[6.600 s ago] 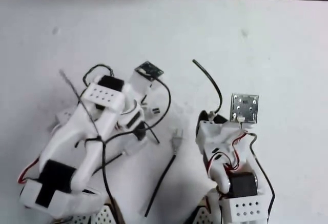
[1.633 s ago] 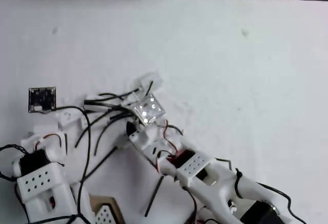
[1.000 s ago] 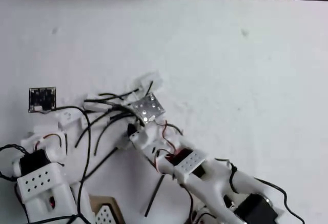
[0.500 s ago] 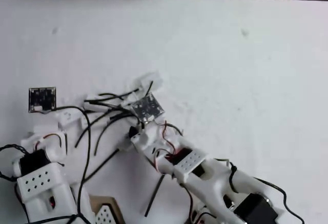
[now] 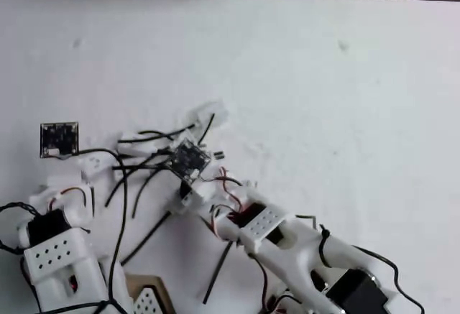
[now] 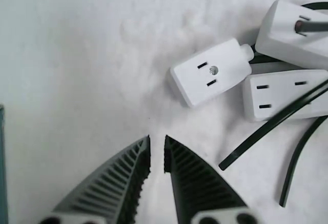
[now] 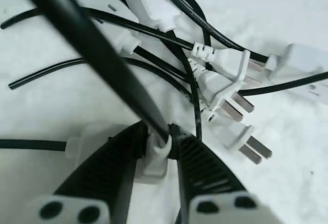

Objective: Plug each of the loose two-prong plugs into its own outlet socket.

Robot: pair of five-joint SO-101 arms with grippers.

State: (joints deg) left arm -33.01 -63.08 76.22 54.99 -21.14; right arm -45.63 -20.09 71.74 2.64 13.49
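Observation:
My right gripper (image 7: 159,137) is shut on a white two-prong plug (image 7: 154,158), whose black cord (image 7: 87,44) runs up and away. In the high view this gripper (image 5: 184,193) sits in the tangle at mid-table. Three loose white plugs (image 7: 225,78) (image 7: 233,129) lie with bare prongs beside it. My left gripper (image 6: 157,149) is slightly open with nothing in it, just short of a white outlet socket (image 6: 212,73). A second socket (image 6: 284,95) lies beyond that, and a third (image 6: 294,32) has a cord lying over it. The left arm (image 5: 54,256) stands at the front left.
Several black cords (image 5: 147,167) cross the table between the two arms. One loose cord (image 5: 218,272) lies by the right arm's base. A perforated white piece (image 5: 147,296) sits at the front edge. The white table (image 5: 345,98) is bare to the right and back.
The right arm's wrist has shifted left and toward the front, dragging the held cord with it. The left arm has not moved in the last seconds.

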